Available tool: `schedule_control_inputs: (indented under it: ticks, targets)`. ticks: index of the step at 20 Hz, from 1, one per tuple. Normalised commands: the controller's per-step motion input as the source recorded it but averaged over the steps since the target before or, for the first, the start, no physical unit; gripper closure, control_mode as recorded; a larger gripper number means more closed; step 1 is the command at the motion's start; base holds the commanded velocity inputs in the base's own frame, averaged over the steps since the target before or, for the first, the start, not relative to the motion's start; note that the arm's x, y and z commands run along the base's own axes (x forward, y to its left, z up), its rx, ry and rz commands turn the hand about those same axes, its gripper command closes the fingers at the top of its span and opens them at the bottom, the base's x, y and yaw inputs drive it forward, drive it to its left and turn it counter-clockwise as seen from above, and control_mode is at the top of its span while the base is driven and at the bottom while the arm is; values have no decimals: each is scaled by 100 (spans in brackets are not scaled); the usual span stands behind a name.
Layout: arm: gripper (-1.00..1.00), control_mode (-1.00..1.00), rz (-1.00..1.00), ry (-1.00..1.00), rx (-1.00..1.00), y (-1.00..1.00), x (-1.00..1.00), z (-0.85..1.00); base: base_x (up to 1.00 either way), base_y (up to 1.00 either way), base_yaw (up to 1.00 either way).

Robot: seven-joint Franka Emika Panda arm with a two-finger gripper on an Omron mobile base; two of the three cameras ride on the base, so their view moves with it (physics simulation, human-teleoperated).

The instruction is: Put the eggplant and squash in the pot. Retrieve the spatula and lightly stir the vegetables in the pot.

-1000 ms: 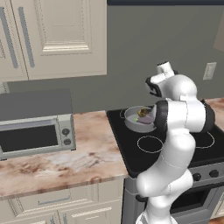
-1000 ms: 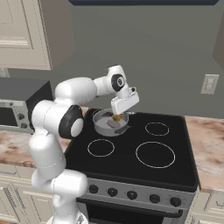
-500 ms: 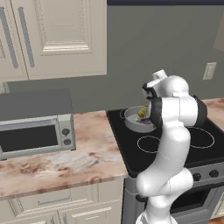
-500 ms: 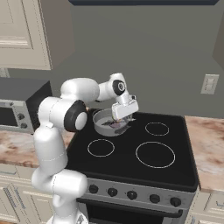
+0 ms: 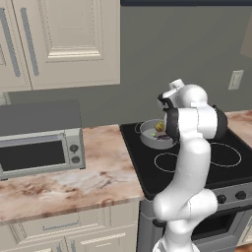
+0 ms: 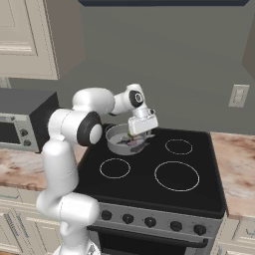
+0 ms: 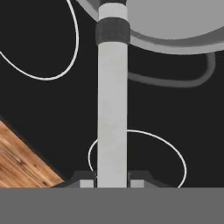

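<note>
Jaws are closed on the pale grey handle of the spatula (image 7: 112,109), which runs straight up between the two dark fingertips (image 7: 85,178) in the hand view and ends in a dark collar at the rim of the pot (image 7: 175,41).

Left to right in the left base view: cream upper cabinets (image 5: 59,42) hang over a grey microwave (image 5: 39,140) on the marble counter (image 5: 64,182). Next comes the black stove (image 5: 147,170), with the pot (image 5: 149,134) on its rear left burner. The squash (image 5: 159,126) shows yellow-green inside the pot, partly hidden by the white arm, and the eggplant (image 5: 161,138) lies dark purple just beside it on the pot floor.

In the right base view the gripper (image 6: 141,134) hangs at the right rim of the pot (image 6: 115,139), pointing down into it. The eggplant (image 6: 130,143) lies inside, near the gripper. A wall outlet (image 6: 239,95) sits to the far right, above the counter.
</note>
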Motion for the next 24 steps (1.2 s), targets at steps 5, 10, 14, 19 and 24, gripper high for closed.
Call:
schedule_control_inputs:
  ticks: [5, 10, 14, 19, 24]
  targets:
    - [100, -100, 0, 5, 0, -13, 65, 0, 0, 0, 0]
    - [100, -100, 0, 18, 0, -10, 44, -6, 0, 0, 0]
    - [100, -100, 0, 6, 1, -5, 14, -4, 0, 0, 0]
    - [100, -100, 0, 0, 4, -1, 4, 1, 0, 0, 0]
    - [100, -100, 0, -12, 2, -11, 11, 0, 0, 0, 0]
